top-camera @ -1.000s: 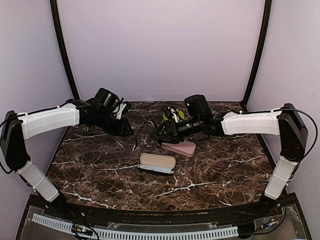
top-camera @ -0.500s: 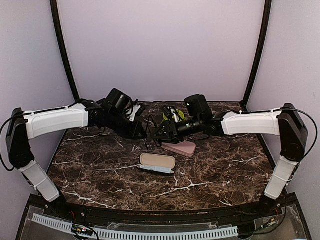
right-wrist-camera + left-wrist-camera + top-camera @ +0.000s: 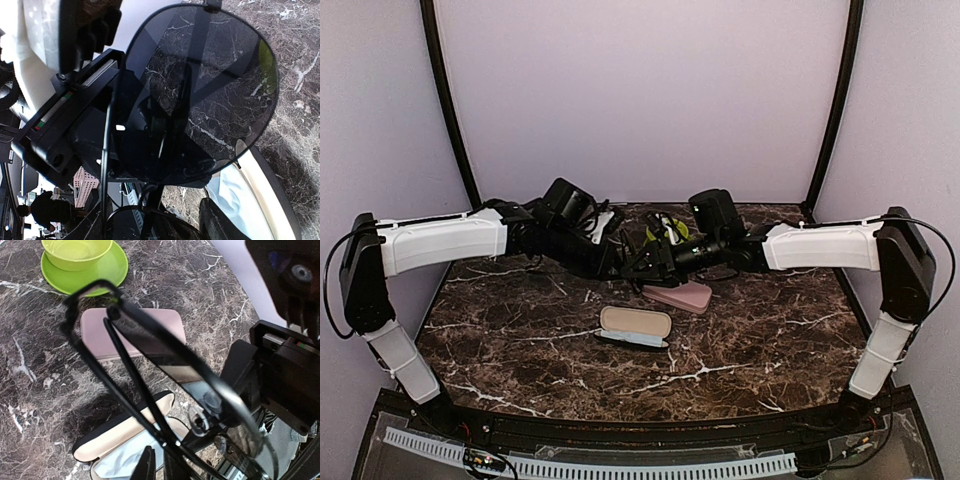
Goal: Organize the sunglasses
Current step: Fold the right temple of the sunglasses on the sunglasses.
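Left arm point(image 3: 440, 243) & right arm point(image 3: 820, 245): same build. Long white shells w/ thin seam lines on upper links, big black blocky elbow joints, shorter white lower links running down to black bases. 1 thin black cable loops outside each elbow; more loose black cables nr the wrists. Black boxy cam housing on each wrist. Left gripper point(image 3: 617, 268): black body, silver rail strip w/ small red + green marks. Right gripper point(image 3: 634, 266): black, stepped blocks, same silver strip w/ red/green mark, 1 round grey bolt head w/ bluish tint on the wrist part. Left fingers point(image 3: 148, 467): black, slim, tapered.
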{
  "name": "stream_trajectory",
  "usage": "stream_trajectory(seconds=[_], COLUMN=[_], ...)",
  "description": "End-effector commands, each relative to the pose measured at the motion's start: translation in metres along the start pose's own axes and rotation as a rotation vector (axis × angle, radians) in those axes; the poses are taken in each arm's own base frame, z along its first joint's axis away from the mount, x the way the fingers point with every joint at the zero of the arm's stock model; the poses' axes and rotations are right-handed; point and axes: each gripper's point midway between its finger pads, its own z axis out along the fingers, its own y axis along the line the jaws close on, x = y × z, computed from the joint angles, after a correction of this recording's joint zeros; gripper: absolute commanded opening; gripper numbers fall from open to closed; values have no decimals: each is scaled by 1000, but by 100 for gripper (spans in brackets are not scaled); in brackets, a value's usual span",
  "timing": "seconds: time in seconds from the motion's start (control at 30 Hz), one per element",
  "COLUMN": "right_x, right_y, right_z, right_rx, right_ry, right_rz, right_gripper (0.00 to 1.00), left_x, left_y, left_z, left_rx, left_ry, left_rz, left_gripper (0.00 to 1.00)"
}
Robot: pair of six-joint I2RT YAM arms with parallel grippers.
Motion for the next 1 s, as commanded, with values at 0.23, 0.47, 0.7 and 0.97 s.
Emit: stream_trajectory(seconds=[0.23,0.47,0.7,0.97], right_x=[-5,-9,-8,-5], right_y=[5,3,-4,-9], right_z=[-3,-8,-9,-2], right_rx=[7,42,87,175], right_ry=[-21,-52,-62,-60], right_rz=[-59,-73,-83,-141], right_gripper=[41,40,40,40], left_x=[-14,-5,-4,-25], left_y=[-16,5,19,7], left_z=[-7,-17,-37,-60], left_rx=[52,-59,-148,-72], left_ry=[-62,-77,-141,-273], left_rz=[32,27,24,-30], left_gripper=[12,24,40,49])
